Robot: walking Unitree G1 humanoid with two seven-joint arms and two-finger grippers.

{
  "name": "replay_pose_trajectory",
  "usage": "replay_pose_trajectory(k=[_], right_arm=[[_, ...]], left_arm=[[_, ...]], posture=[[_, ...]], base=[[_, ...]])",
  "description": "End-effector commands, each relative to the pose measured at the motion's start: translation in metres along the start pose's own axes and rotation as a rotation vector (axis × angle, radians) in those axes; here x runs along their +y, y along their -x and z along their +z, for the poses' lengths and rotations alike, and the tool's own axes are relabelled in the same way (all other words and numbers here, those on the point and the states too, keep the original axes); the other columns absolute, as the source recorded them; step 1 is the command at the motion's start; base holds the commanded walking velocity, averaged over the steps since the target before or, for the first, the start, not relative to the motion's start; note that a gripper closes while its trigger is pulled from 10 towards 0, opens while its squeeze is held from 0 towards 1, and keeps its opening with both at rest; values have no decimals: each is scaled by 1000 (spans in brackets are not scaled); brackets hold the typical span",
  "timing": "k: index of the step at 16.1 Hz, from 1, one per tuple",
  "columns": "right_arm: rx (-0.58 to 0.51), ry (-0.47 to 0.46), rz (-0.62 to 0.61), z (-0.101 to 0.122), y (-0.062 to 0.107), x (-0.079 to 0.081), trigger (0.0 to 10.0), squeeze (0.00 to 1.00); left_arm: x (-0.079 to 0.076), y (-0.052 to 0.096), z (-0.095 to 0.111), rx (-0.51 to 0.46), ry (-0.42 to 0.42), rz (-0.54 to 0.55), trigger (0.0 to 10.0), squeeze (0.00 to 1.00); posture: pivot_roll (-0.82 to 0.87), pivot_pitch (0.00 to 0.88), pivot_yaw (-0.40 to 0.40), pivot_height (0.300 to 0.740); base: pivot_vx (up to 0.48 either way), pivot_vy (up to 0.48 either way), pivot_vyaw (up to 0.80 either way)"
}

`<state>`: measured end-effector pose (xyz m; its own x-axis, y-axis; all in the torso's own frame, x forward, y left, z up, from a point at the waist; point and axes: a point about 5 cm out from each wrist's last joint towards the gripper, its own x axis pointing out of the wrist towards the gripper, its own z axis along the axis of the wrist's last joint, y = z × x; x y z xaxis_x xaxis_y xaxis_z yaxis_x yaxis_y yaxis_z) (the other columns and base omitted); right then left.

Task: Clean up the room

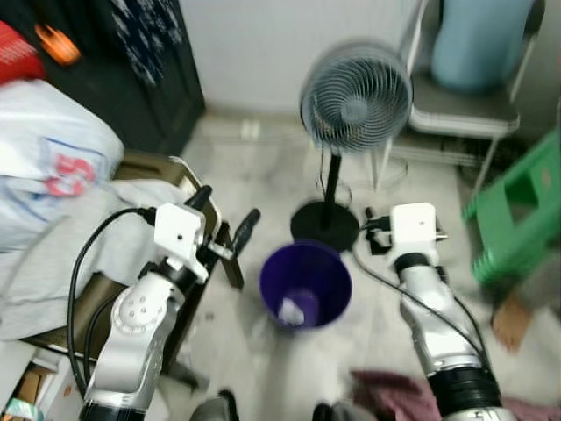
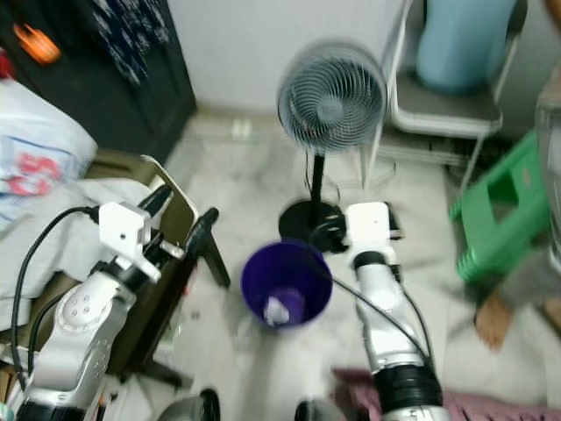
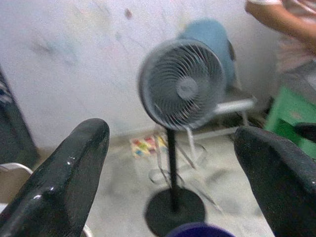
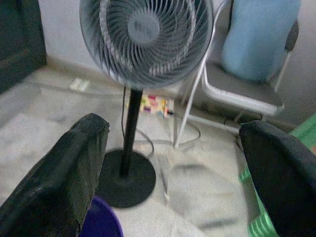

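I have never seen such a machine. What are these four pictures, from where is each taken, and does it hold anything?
This is a walking household robot seen from its own cameras. Two pictures come from its head, looking down; two come from cameras on its wrists, looking along the black fingers. The left gripper and the right gripper are both open and hold nothing. On the floor between the arms stands a purple bucket with a small pale thing inside. Behind it is a standing fan, a chair and a green stool. A person's bare foot is nearby.
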<state>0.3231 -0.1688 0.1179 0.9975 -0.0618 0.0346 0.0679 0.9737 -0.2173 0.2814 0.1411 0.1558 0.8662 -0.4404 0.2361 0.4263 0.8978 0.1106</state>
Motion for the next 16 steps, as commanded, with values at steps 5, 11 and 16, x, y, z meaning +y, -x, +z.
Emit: replay_pose_trajectory(k=[5, 11, 16], right_arm=[[-43, -55, 70, 1, 27, -1, 10000, 0], [-85, -74, -22, 19, 16, -11, 10000, 0], [-63, -88, -4, 14, 20, -4, 10000, 0]], left_arm=[[21, 6, -5, -30, -24, 128, 10000, 0], [9, 1, -7, -41, -4, 105, 10000, 0], [7, 10, -10, -34, -9, 132, 10000, 0]], posture=[[-50, 0, -5, 740], [-69, 0, 9, 740], [-53, 0, -6, 740]], base=[[0, 0, 0], [0, 0, 0], [0, 0, 0]])
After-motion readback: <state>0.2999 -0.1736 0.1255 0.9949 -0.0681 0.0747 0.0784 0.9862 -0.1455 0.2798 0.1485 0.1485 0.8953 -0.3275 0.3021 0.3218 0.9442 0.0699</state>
